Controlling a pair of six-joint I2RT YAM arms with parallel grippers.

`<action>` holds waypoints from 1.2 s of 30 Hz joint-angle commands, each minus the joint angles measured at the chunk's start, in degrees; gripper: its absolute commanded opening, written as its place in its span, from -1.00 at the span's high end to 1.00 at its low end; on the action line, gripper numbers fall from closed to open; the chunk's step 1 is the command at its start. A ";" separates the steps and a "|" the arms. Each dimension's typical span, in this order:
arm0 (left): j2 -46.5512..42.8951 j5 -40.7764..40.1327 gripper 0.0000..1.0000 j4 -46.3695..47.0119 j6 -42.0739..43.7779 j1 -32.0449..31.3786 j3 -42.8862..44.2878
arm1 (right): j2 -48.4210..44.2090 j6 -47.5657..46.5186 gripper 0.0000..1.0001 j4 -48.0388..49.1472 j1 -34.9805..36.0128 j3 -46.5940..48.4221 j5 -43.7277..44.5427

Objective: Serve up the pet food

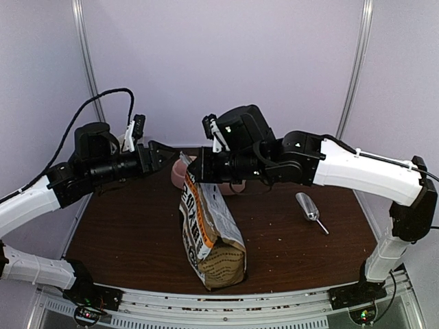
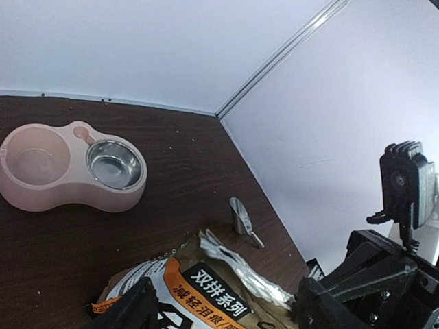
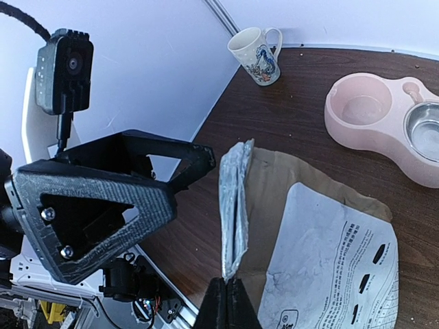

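A tan paper bag [image 1: 211,229] with a white label stands in the middle of the table, its silver torn top [image 3: 234,195] pressed flat. My right gripper [image 3: 229,296] is shut on the near corner of that silver edge, seen from above as the right gripper [image 1: 195,169] at the bag's top. My left gripper [image 2: 226,310] is open, one finger on each side of the bag [image 2: 195,288], and the left gripper [image 1: 163,153] hovers just left of the top. The pet food is out of view. Both wells of the pink double bowl [image 2: 65,179] look empty, one holding a steel insert [image 2: 114,164].
A metal scoop [image 1: 309,210] lies on the table right of the bag, also seen as the scoop [image 2: 241,218] beyond it. A white mug [image 3: 255,48] stands at the far corner. The pink bowl [image 3: 374,120] sits behind the bag. White walls close in the back and sides.
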 commanded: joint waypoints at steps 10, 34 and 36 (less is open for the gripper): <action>5.49 5.14 0.16 3.27 0.66 0.41 2.78 | -2.83 -0.45 1.00 2.18 0.35 -1.88 -5.02; 4.70 5.95 1.00 6.90 -2.25 0.39 -0.66 | -4.89 -3.41 1.00 -5.50 0.36 -0.12 3.33; 4.46 5.73 1.00 6.68 -2.06 0.36 -0.68 | -5.00 -3.79 1.00 -6.39 0.36 0.32 4.23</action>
